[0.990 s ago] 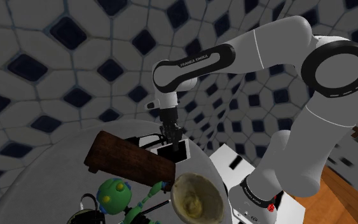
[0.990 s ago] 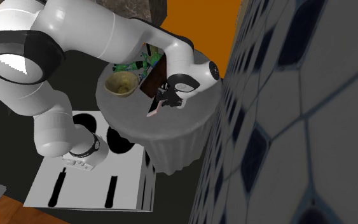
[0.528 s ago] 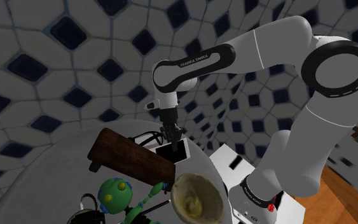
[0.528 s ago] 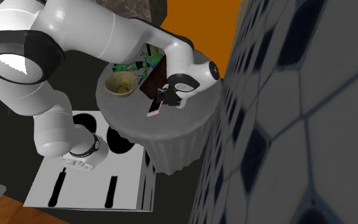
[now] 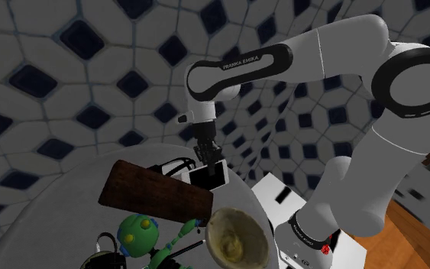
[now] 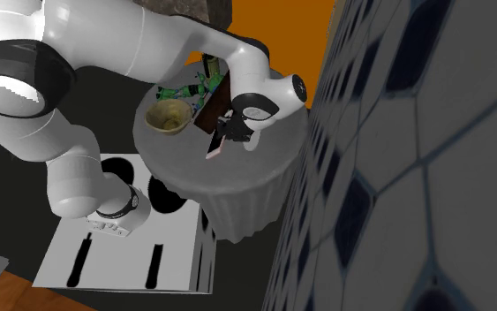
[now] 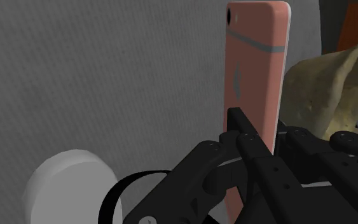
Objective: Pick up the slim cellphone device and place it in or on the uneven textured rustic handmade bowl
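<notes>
The cellphone (image 7: 257, 63) is slim, with a pink back, a black screen (image 5: 210, 177) and a white rim. My black gripper (image 7: 260, 125) is shut on its lower part and holds it edge-on a little above the round grey table (image 5: 60, 206). In the shoulder view the gripper (image 5: 208, 155) hangs straight down over the phone. The bowl (image 5: 236, 238) is cream, lumpy and uneven; it stands near the table's edge, close to the stand. In the wrist view the bowl (image 7: 336, 83) lies just beyond the phone. In the second exterior view the phone (image 6: 214, 147) hangs to the right of the bowl (image 6: 169, 116).
A brown flat box (image 5: 156, 191) lies tilted on the table beside the phone. A green robot toy (image 5: 138, 233) stands by the bowl. A white round object (image 7: 69, 184) and a black ring (image 7: 121, 194) lie near the gripper. The white stand (image 6: 131, 247) sits beside the table; patterned tiles surround everything.
The fingers have closed onto the phone. The arm has risen slightly and the phone has come up off the table with it.
</notes>
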